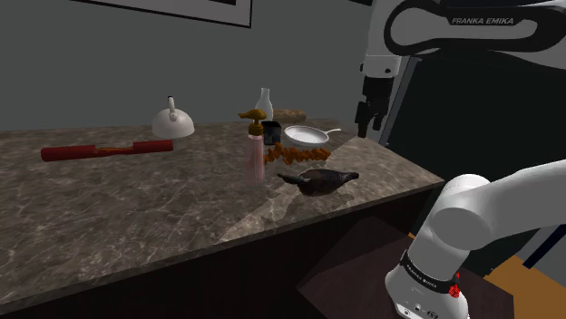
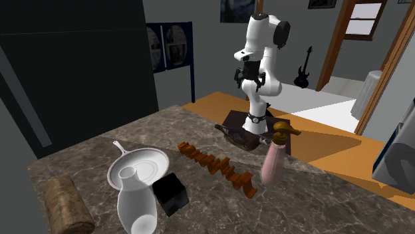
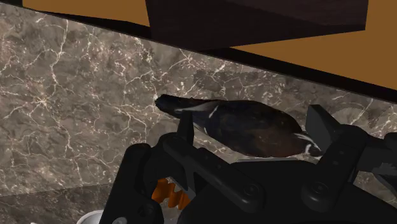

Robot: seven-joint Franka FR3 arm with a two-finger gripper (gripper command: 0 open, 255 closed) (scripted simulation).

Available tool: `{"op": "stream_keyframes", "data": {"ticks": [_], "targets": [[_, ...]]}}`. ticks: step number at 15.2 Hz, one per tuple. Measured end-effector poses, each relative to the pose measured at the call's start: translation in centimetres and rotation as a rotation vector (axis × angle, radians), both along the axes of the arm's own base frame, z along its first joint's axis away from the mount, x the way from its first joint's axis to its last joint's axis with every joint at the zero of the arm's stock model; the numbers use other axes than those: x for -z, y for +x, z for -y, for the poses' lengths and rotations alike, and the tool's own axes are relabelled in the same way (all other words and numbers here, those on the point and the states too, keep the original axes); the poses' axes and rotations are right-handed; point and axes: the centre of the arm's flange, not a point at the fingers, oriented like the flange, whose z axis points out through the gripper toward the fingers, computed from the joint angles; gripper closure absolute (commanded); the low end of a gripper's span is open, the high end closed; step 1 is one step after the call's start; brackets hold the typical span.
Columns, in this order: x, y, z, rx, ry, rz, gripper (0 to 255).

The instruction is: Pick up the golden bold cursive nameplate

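White arm (image 2: 257,34), dark joints, black claw (image 1: 366,128)

Pink gold-topped pump bottle (image 2: 273,161) and dark brown bird figure (image 2: 241,138) are crowding orange cursive nameplate (image 2: 216,166); room above is lying open.

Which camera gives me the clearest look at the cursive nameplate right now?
The second exterior view: the whole orange nameplate lies unobstructed between the white pan and pink bottle. The shoulder view has it partly behind the bottle; the wrist view catches an orange sliver past the claw.
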Motion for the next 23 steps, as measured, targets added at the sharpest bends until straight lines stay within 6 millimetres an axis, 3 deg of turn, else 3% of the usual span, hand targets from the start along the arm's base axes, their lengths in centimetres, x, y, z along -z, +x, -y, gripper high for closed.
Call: {"op": "stream_keyframes", "data": {"ticks": [3, 23], "targets": [[1.0, 1.2, 0.3, -0.006, -0.003, -0.003, 0], [13.7, 23.9, 5.0, -0.101, -0.061, -0.029, 0]]}}
